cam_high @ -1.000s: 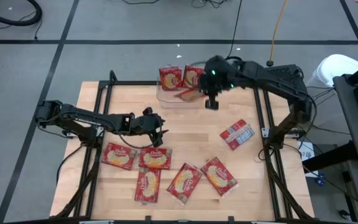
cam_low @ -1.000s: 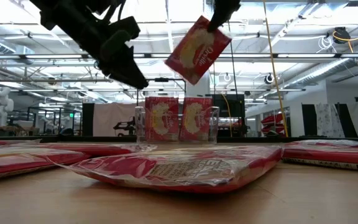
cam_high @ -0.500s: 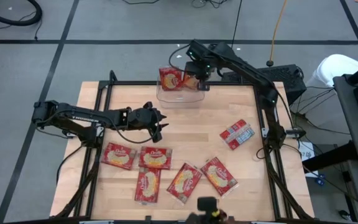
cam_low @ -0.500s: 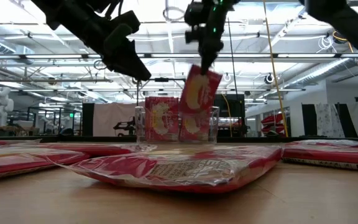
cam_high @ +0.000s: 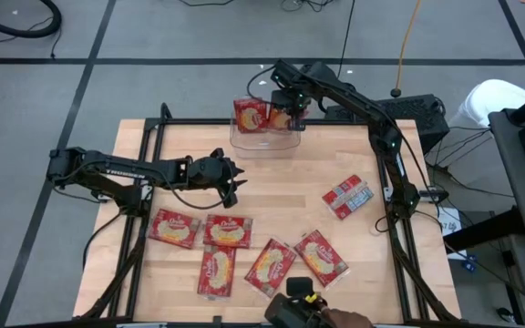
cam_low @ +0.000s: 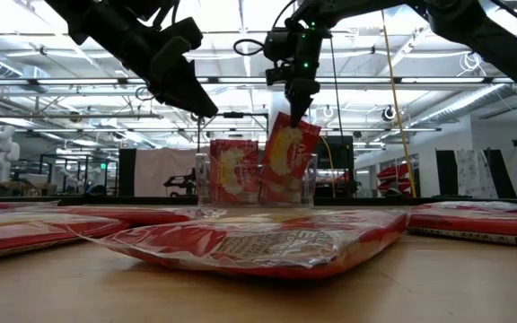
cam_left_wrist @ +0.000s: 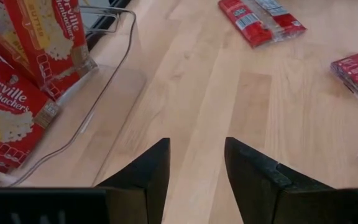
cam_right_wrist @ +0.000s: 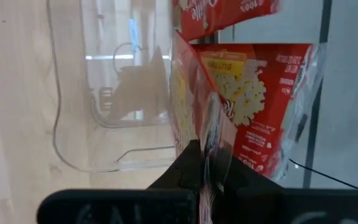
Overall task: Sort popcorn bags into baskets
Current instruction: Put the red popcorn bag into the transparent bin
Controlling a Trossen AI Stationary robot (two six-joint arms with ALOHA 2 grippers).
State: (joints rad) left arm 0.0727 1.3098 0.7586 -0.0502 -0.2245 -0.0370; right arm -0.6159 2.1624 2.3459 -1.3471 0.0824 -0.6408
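The clear basket (cam_high: 262, 144) stands at the table's far edge with two red popcorn bags (cam_high: 249, 114) upright in it. My right gripper (cam_high: 292, 111) is above the basket's right half, shut on another red bag (cam_low: 289, 151). That bag's lower part is inside the basket. My left gripper (cam_high: 232, 179) hovers open over bare wood left of centre, nothing between its fingers (cam_left_wrist: 148, 177). Several red bags (cam_high: 228, 232) lie flat near the table's front edge. One more lies at the right, white back up (cam_high: 347, 196). My right gripper pinches the bag's top edge (cam_right_wrist: 205, 146) between its two fingers, slanting down from above. The bag hangs below the fingers, nearly upright and slightly tilted. Its lower end (cam_low: 281, 184) is down inside the basket; whether it rests on the floor, I cannot tell.
Black frame rails (cam_high: 153, 137) run along the table's left and right sides. At the near edge a dark device (cam_high: 303, 305) and a person's hand (cam_high: 349, 321) reach into view. Bare wood (cam_high: 281, 187) lies between the basket and the flat bags.
My right gripper has gone toward the table's far edge and down over the basket, still shut on the bag. The bag has swung from a strong tilt high above the basket to nearly upright, and its lower part has sunk into the basket.
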